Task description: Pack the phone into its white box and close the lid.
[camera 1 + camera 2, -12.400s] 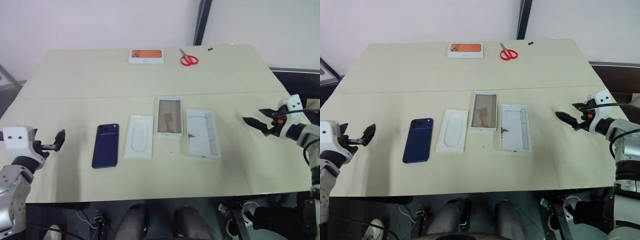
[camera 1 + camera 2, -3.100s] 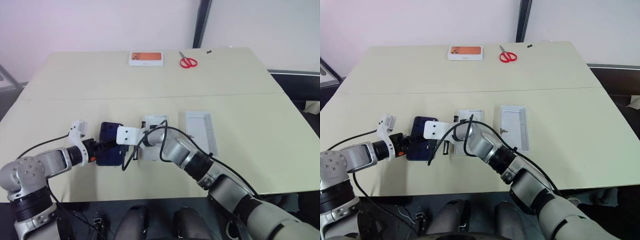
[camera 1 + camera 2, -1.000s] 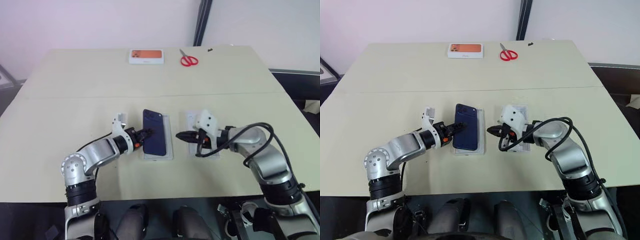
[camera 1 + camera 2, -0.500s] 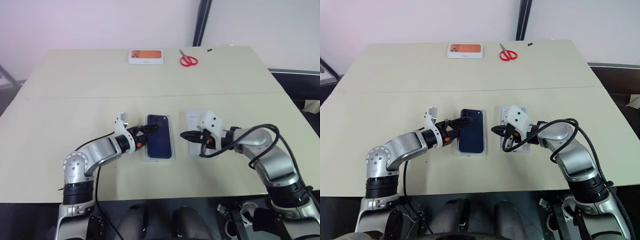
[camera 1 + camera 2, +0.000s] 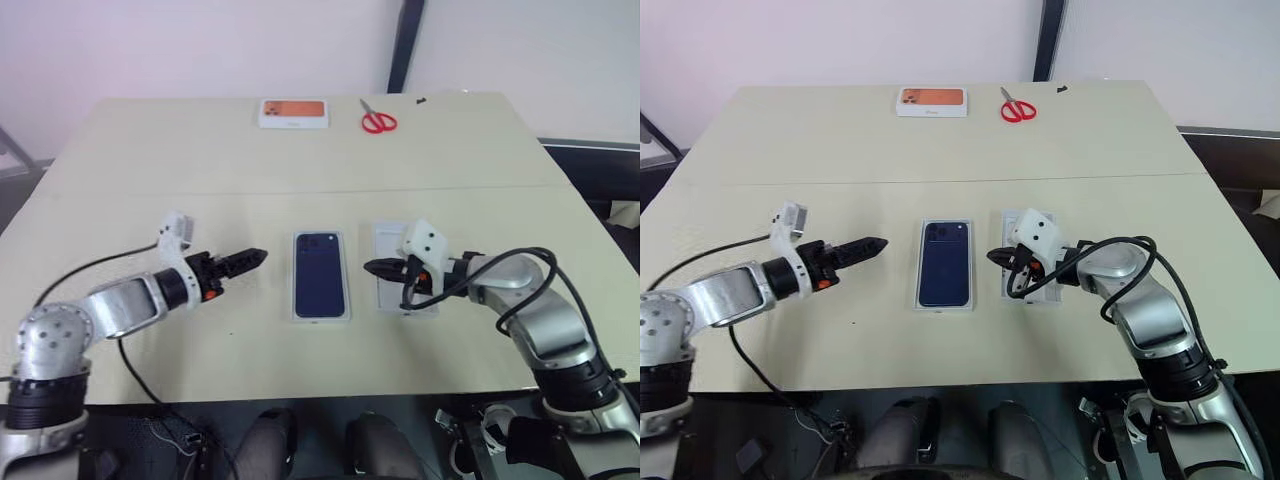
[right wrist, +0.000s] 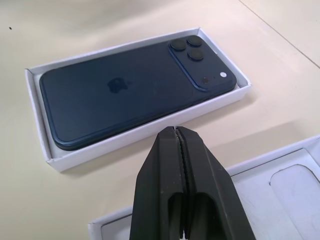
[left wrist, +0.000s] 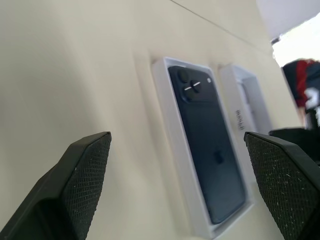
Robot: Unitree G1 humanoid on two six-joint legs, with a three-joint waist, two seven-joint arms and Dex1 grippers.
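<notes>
**Phone seated in white box; lid lying open beside it**

Left gripper [image 5: 872, 244]: at the left of the table, level with the white box, pointing right toward it. In the left wrist view its two black fingers [image 7: 75, 190] stand far apart with nothing between them. It hangs apart from the box, touching no item.

Table [image 5: 150, 160]: pale beige top with a seam line running across its middle.

White box [image 6: 37, 82]: shallow white tray, centre of the table toward the near edge, long side running near to far. Thin walls visible all round the phone.

Phone [image 5: 320, 286]: dark navy slab lying flat inside the white box, back upward, camera bump at the far end. It fills the tray almost wall to wall.

Lid [image 5: 385, 240]: just right of the white box, apart from it, lying with its white inside upward. The right gripper and wrist cover much of it.

Right gripper [image 5: 368, 268]: over the left edge of the lid, pointing left toward the box. The right wrist view shows its fingers pressed together, holding nothing.

Far edge of table: a white box with an orange picture [image 5: 292, 112], and to its right a pair of red-handled scissors [image 5: 377, 120].
</notes>
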